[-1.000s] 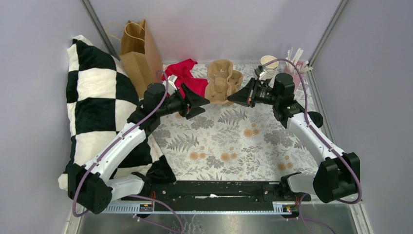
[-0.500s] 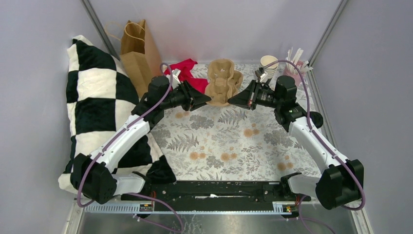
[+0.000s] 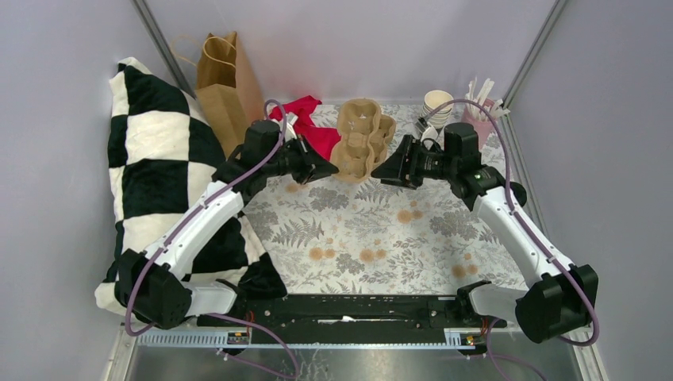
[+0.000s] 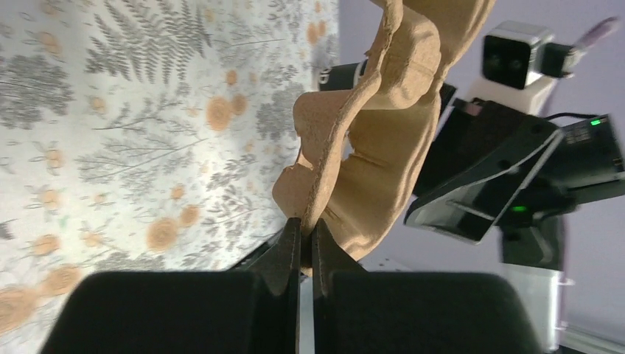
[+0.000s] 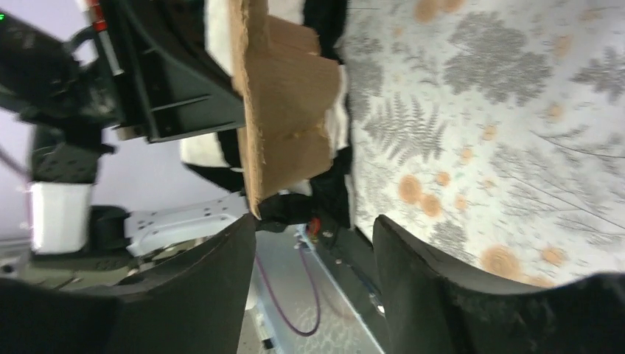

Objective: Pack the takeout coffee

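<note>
My left gripper (image 3: 332, 169) is shut on the rim of a brown moulded-pulp cup carrier (image 3: 361, 139), held tilted above the floral tabletop at the back centre. The left wrist view shows both fingertips pinching the carrier's edge (image 4: 390, 147). To the carrier's right, my right gripper (image 3: 379, 173) stands open and apart from it. In the right wrist view the carrier's corner (image 5: 284, 110) hangs just off one finger (image 5: 221, 258), with nothing between the fingers. The takeout coffee shows only as a round black lid (image 3: 516, 193) behind the right forearm.
A stack of lidless paper cups (image 3: 436, 107) and a pink cup of white sticks (image 3: 482, 119) stand back right. A brown paper bag (image 3: 226, 87) and red cloth (image 3: 305, 123) lie back left. A black-and-white checked pillow (image 3: 159, 175) fills the left side.
The left gripper has closed on the carrier's rim. The right gripper has let go of the carrier, opened and moved a little down and toward the front.
</note>
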`<state>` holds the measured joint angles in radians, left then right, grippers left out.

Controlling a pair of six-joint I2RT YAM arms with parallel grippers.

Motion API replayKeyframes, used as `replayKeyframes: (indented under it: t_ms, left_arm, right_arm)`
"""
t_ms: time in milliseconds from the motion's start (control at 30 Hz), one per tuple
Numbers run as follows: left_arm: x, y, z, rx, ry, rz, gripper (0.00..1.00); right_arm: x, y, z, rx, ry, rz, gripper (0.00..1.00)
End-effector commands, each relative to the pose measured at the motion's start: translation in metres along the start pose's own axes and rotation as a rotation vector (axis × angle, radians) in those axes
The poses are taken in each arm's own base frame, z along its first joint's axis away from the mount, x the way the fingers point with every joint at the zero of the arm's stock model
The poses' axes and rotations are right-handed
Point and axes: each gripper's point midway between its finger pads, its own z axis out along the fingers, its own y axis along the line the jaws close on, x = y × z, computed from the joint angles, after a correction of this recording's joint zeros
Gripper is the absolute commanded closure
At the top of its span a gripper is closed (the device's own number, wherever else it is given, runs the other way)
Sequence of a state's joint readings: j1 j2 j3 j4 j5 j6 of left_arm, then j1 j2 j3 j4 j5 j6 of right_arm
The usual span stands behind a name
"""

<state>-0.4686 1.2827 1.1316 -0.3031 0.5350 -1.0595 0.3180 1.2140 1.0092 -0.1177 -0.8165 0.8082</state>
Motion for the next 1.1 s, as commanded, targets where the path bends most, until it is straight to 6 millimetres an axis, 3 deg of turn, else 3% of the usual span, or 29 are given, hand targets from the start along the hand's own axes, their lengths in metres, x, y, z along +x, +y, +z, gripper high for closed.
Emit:
replayKeyframes:
  t_ms: [0, 100, 233, 400, 500, 600, 700, 833, 933, 1067]
  left_arm:
    - [-0.003, 0.003, -0.023, -0.097, -0.036, 0.165, 1.0]
    - [0.006, 0.024, -0.027, -0.193, -0.005, 0.199, 1.0]
    - [0.019, 0.035, -0.025, -0.246, 0.028, 0.228, 1.0]
    - [0.03, 0.038, -0.017, -0.278, 0.067, 0.256, 1.0]
    - [0.036, 0.035, -0.013, -0.275, 0.087, 0.271, 1.0]
    - [0.04, 0.034, -0.012, -0.275, 0.094, 0.275, 1.0]
    - [0.041, 0.034, -0.014, -0.271, 0.094, 0.285, 1.0]
    - [0.047, 0.033, -0.017, -0.257, 0.112, 0.305, 1.0]
    - [0.053, 0.035, -0.019, -0.246, 0.142, 0.331, 1.0]
    - [0.065, 0.036, -0.027, -0.221, 0.198, 0.392, 1.0]
  right_arm:
    - [0.002, -0.036, -0.021, 0.285, 0.036, -0.162, 0.3]
    - [-0.003, -0.044, -0.035, 0.402, 0.059, -0.279, 0.28]
    - [-0.012, -0.033, -0.042, 0.507, 0.101, -0.487, 0.27]
    - [0.006, -0.005, -0.009, 0.554, 0.234, -0.733, 0.25]
    - [0.009, 0.002, 0.011, 0.585, 0.266, -0.806, 0.26]
    - [-0.005, 0.002, 0.019, 0.657, 0.223, -0.754, 0.28]
    - [-0.015, 0.009, 0.022, 0.686, 0.157, -0.697, 0.21]
    - [-0.031, 0.013, 0.014, 0.697, 0.114, -0.645, 0.21]
    - [-0.053, 0.011, 0.001, 0.653, 0.081, -0.571, 0.24]
    - [-0.074, 0.007, -0.01, 0.469, 0.077, -0.409, 0.28]
